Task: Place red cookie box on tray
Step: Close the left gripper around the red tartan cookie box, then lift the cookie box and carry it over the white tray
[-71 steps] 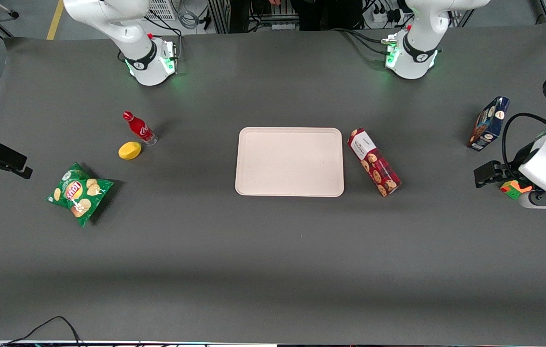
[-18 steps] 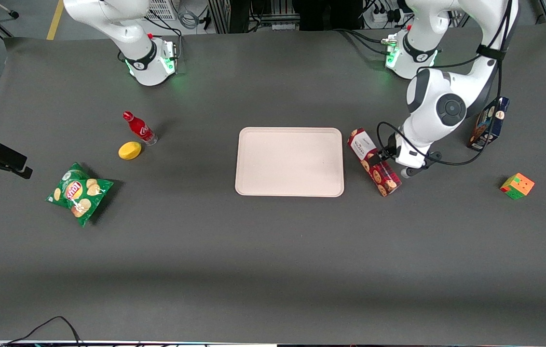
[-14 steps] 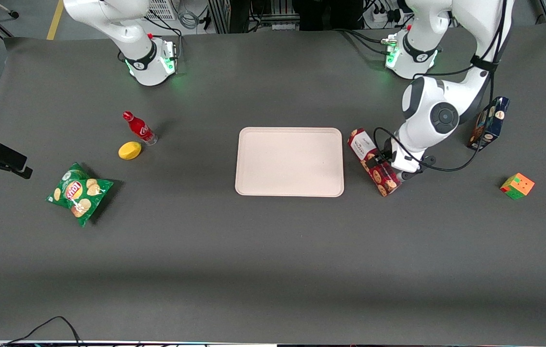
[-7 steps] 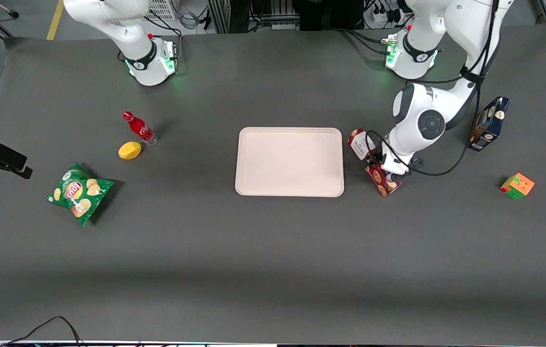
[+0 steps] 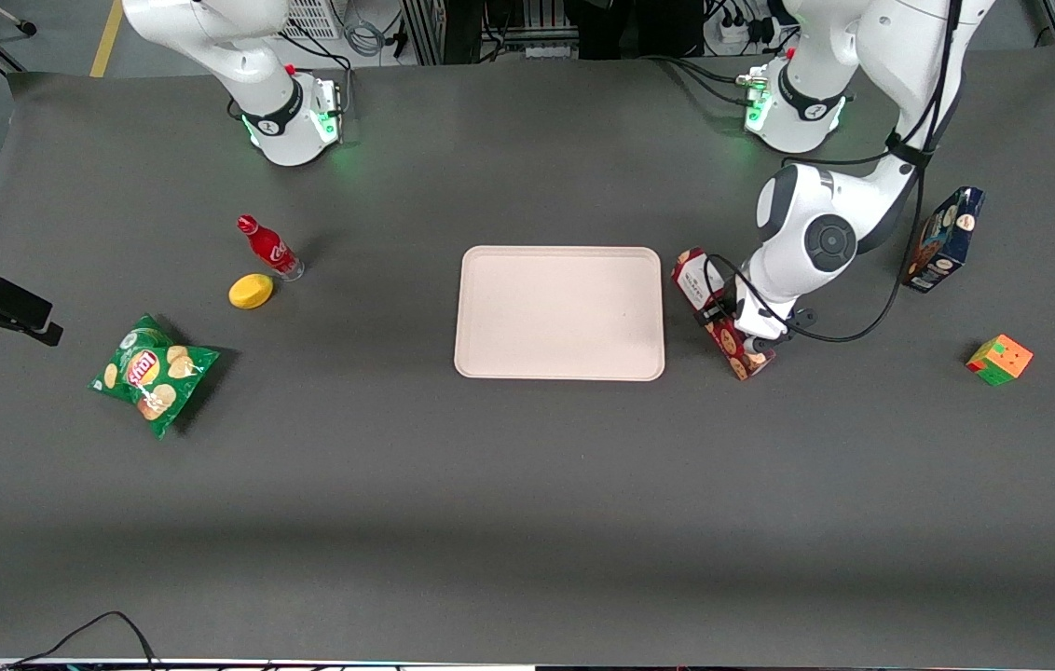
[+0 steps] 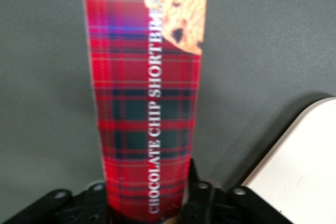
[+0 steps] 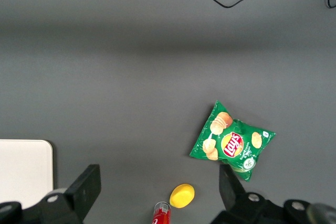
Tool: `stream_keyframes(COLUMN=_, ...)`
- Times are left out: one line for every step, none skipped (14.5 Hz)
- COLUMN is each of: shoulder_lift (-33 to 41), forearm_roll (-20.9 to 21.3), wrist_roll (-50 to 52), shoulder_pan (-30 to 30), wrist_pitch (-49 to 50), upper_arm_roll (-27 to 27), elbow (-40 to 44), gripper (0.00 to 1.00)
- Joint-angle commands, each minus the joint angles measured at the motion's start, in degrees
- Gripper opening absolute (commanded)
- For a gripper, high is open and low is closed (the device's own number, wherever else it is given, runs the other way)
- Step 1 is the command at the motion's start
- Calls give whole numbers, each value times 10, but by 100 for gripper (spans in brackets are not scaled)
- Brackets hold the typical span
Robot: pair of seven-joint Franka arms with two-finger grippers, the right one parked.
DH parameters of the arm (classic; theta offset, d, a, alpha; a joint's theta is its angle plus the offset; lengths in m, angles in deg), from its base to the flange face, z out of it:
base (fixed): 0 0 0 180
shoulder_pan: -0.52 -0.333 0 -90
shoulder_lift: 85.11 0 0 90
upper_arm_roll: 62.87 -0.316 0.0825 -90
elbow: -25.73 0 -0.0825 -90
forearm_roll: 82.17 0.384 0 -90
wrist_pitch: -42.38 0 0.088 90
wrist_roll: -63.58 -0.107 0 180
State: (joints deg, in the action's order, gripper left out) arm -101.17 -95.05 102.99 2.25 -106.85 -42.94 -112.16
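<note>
**Gripper down on the red cookie box, tray right alongside**

Front view first: the red cookie box (image 5: pixel 723 312) lies flat on the table, just beside the short edge of the tray (image 5: pixel 559 313) that faces the working arm's end. Its long axis runs at a slant, the white label end farther from the camera and close to the tray's corner, the cookie-picture end nearer the camera and angled away from the tray. The gripper (image 5: pixel 740 328) is down on the box, about the middle of its length, with the wrist body covering the middle of it. So the move to come looks short: lift and carry sideways onto the tray. The blue cookie box (image 5: pixel 944 239) stands well apart, toward the working arm's end, and the colour cube (image 5: pixel 999 360) sits nearer the camera than it.

Wrist view now: the plaid carton (image 6: pixel 147 103) runs straight out from between the fingers (image 6: pixel 197 192), its length crossing the closing direction, with the tray's rounded corner (image 6: pixel 302 169) near. Whether the jaws have actually clamped, I cannot tell.

Against half a second ago the wrist has barely shifted; nearly five seconds back, the arm was off by the cube and the box lay uncovered.
</note>
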Motion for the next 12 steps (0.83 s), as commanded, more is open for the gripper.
stream_keyframes(shoulder_lift=-3, forearm_roll=7, wrist_roll=13, shoulder_pan=4, wrist_pitch=5, upper_arm_roll=0, elbow=17, gripper=0)
stream_keyframes(shoulder_lift=1, forearm_roll=7, wrist_roll=13, shoulder_pan=3, wrist_pitch=11, upper_arm_roll=0, elbow=24, gripper=0)
stream_keyframes(shoulder_lift=8, forearm_roll=7, wrist_roll=13, shoulder_pan=3, wrist_pitch=30, upper_arm_roll=-1, elbow=35, gripper=0)
stream_keyframes(shoulder_lift=17, forearm_roll=8, wrist_roll=14, shoulder_pan=2, wrist_pitch=65, upper_arm_roll=-2, elbow=54, gripper=0)
stream_keyframes(shoulder_lift=29, forearm_roll=11, wrist_roll=14, shoulder_pan=1, wrist_pitch=119, upper_arm_roll=-3, elbow=80, gripper=0)
stream_keyframes(shoulder_lift=45, forearm_roll=19, wrist_roll=15, shoulder_pan=-1, wrist_pitch=187, upper_arm_roll=-5, elbow=113, gripper=0)
stream_keyframes(shoulder_lift=62, forearm_roll=32, wrist_roll=21, shoulder_pan=-2, wrist_pitch=255, upper_arm_roll=-8, elbow=149, gripper=0)
stream_keyframes(shoulder_lift=71, forearm_roll=47, wrist_roll=36, shoulder_pan=-2, wrist_pitch=320, upper_arm_roll=-8, elbow=195, gripper=0)
stream_keyframes(shoulder_lift=73, forearm_roll=71, wrist_roll=56, shoulder_pan=-2, wrist_pitch=376, upper_arm_roll=-7, elbow=241, gripper=0)
stream_keyframes(shoulder_lift=72, forearm_roll=95, wrist_roll=64, shoulder_pan=-2, wrist_pitch=425, upper_arm_roll=-5, elbow=291, gripper=0)
stream_keyframes(shoulder_lift=73, forearm_roll=106, wrist_roll=64, shoulder_pan=-2, wrist_pitch=468, upper_arm_roll=-4, elbow=334, gripper=0)
stream_keyframes(shoulder_lift=73, forearm_roll=107, wrist_roll=56, shoulder_pan=-2, wrist_pitch=505, upper_arm_roll=-3, elbow=376, gripper=0)
